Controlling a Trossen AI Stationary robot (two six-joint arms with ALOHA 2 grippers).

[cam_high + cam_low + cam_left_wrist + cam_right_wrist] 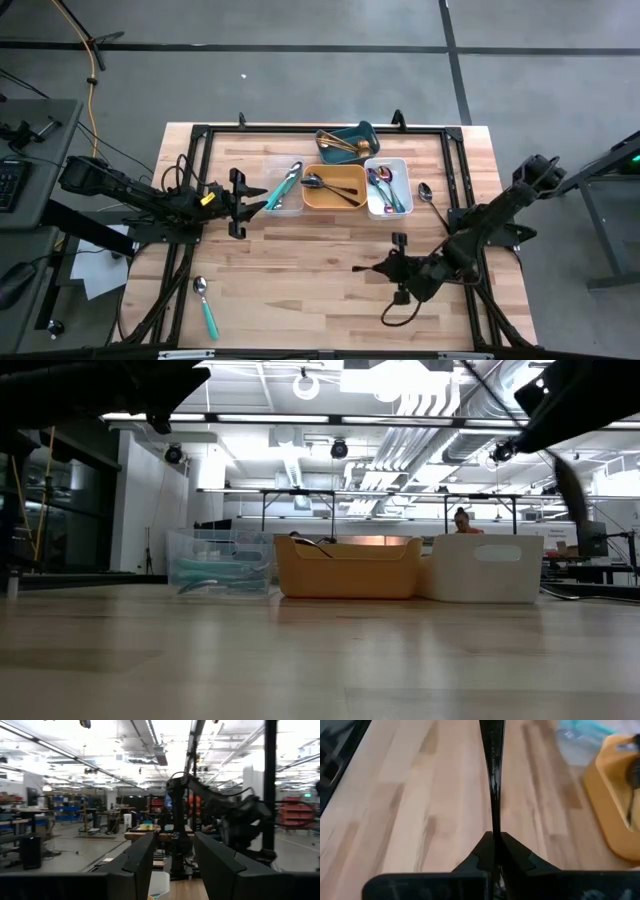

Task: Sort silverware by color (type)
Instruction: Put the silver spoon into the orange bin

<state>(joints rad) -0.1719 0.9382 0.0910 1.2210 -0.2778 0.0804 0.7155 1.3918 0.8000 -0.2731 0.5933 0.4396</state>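
Note:
My right gripper [392, 268] is over the table's near right part, shut on a slim black utensil [365, 268] that points toward the table's left. My left gripper [238, 204] is open and touches nothing, just left of the clear tray [284, 192], which holds a teal-handled piece [283, 187]. The orange tray [335, 188] holds black spoons. The white tray [388, 187] holds iridescent and teal pieces, and the teal tray [350, 141] holds gold ones. A teal-handled spoon [205, 305] lies flat near the near left edge. A black spoon [427, 195] lies flat right of the white tray. My right gripper pinches the black utensil by one end of its slim handle [494, 827] between the two fingers [517, 852]. The fingers lie along it, slanting down, coming from the table's right. The utensil sticks straight out ahead of the fingertips, held above the wood.
The trays form a cluster at the table's far middle; in the low view the clear [220, 572], orange [348, 568] and white [485, 568] ones stand side by side. A black metal frame [200, 130] borders the tabletop. Bare wood lies between the two arms.

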